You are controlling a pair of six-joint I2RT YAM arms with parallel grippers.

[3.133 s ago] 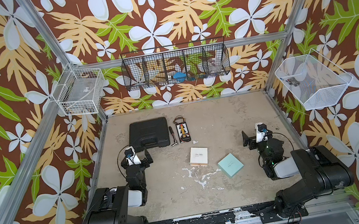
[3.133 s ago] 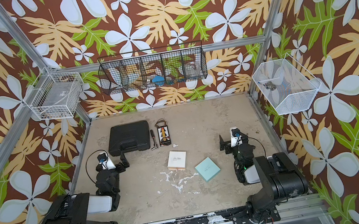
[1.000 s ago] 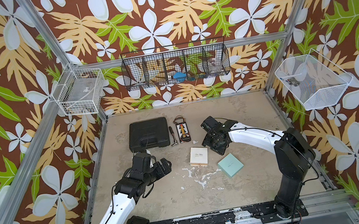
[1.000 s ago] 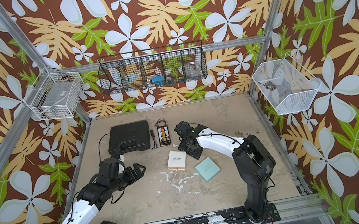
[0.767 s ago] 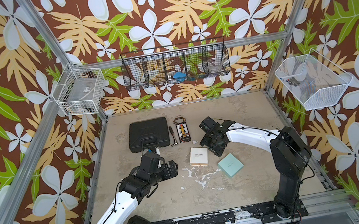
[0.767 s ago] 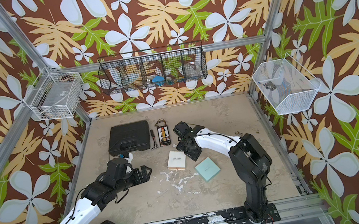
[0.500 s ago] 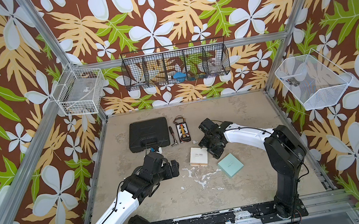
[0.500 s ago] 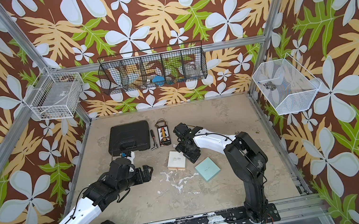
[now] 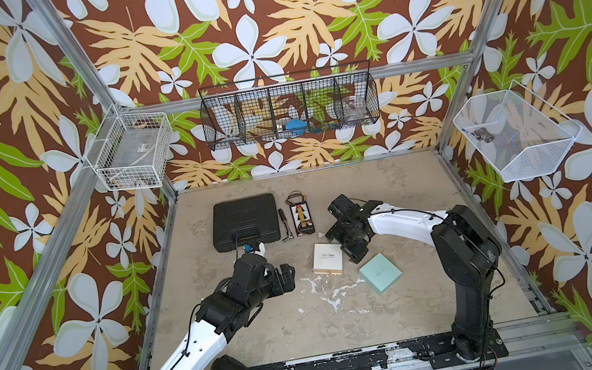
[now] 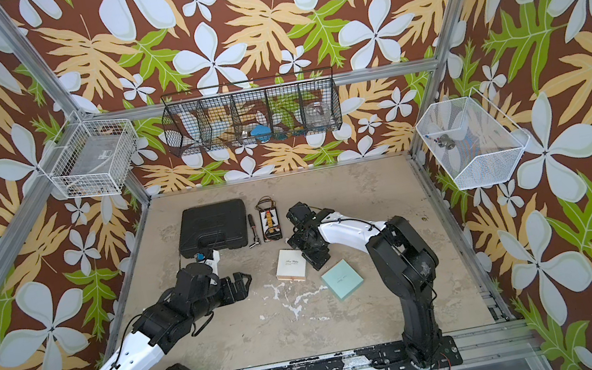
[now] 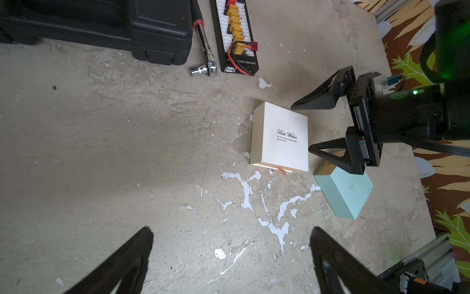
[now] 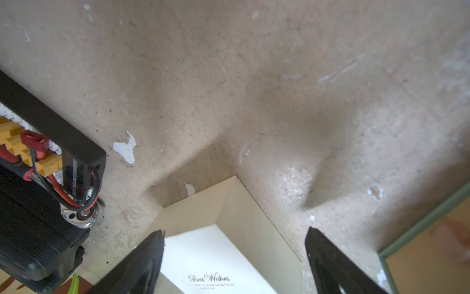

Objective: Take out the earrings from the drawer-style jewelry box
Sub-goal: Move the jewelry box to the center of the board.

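Observation:
The drawer-style jewelry box (image 9: pixel 327 258) (image 10: pixel 291 265) is a cream square box with "Best Wishes" printed on its lid. It lies shut on the table, and a small orange pull tab (image 11: pixel 279 168) shows at its near edge. The earrings are hidden. My right gripper (image 9: pixel 343 247) (image 11: pixel 301 127) is open at the box's right side. In the right wrist view its two fingers straddle a corner of the box (image 12: pixel 216 254) and hold nothing. My left gripper (image 9: pixel 289 277) (image 11: pixel 231 229) is open over bare table, left of the box.
A teal box (image 9: pixel 380 273) lies just right of the jewelry box, close to my right gripper. Behind them are a black case (image 9: pixel 244 222), a ratchet wrench (image 9: pixel 285 229) and a connector board (image 9: pixel 302 218). White paint flecks (image 9: pixel 326 296) mark the table. Wire baskets hang on the walls.
My left arm has reached further right towards the jewelry box. My right gripper's jaws have narrowed a little while it stays at the box's right side.

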